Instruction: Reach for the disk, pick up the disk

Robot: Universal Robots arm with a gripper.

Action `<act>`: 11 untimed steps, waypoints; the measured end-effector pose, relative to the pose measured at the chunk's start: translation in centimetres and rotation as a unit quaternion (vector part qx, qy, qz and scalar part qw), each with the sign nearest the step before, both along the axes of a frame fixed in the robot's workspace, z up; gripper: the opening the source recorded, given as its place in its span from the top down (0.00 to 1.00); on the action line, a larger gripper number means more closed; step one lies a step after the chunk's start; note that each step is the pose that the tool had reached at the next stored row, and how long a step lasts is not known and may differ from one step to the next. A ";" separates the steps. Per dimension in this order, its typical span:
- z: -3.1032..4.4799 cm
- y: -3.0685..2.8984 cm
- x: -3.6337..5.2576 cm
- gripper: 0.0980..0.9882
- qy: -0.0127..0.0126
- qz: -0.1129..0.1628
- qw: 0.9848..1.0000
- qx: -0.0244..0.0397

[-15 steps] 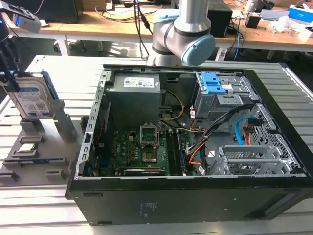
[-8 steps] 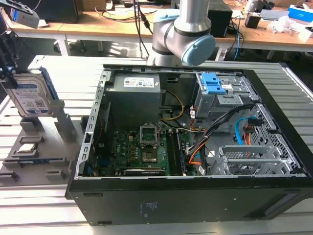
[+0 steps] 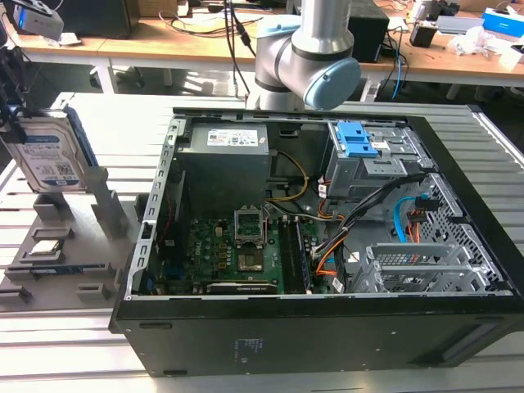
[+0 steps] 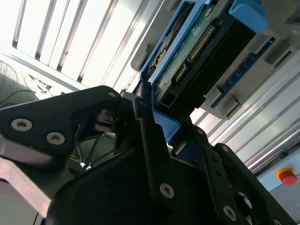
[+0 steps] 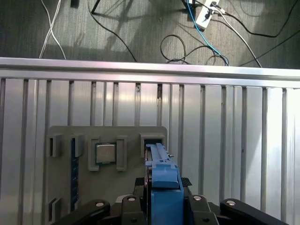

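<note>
The disk [image 3: 45,155], a silver-grey hard drive with a white-and-blue label and blue side rails, stands upright on edge at the exterior view's far left. Its lower edge is at a slot of the grey holder [image 3: 74,246]; I cannot tell whether it still touches it. My gripper [image 5: 161,202] is shut on the disk, one black finger [image 5: 127,201] on each side of the blue rail [image 5: 164,180]. In the second wrist view the black fingers [image 4: 146,126] clamp the disk [image 4: 197,51], whose green circuit board and connector edge face the camera.
An open black computer case [image 3: 311,327] lies beside the holder on the slatted metal table [image 3: 65,352]. A small square chip [image 5: 106,153] sits in a holder pocket. A red button [image 4: 287,176] is on a light-blue surface beyond the table's edge. Desks with cables stand at the back.
</note>
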State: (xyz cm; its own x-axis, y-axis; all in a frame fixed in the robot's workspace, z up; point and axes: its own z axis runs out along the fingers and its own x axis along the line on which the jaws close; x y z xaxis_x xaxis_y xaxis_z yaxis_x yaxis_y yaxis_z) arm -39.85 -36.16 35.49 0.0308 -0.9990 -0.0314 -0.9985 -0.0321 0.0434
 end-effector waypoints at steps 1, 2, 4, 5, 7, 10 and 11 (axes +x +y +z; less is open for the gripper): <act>0.09 0.00 0.00 0.70 0.000 0.000 1.000 0.000; 0.27 0.00 0.00 0.70 0.000 0.000 1.000 0.000; 0.66 0.00 0.00 0.70 0.000 0.000 1.000 0.000; 0.82 0.00 0.00 0.70 0.000 0.000 1.000 0.000; 1.12 0.00 0.00 0.70 0.000 0.000 1.000 0.000; 1.48 0.00 0.00 0.70 0.000 0.000 1.000 0.000; 1.62 0.00 0.00 0.70 0.000 0.000 1.000 0.000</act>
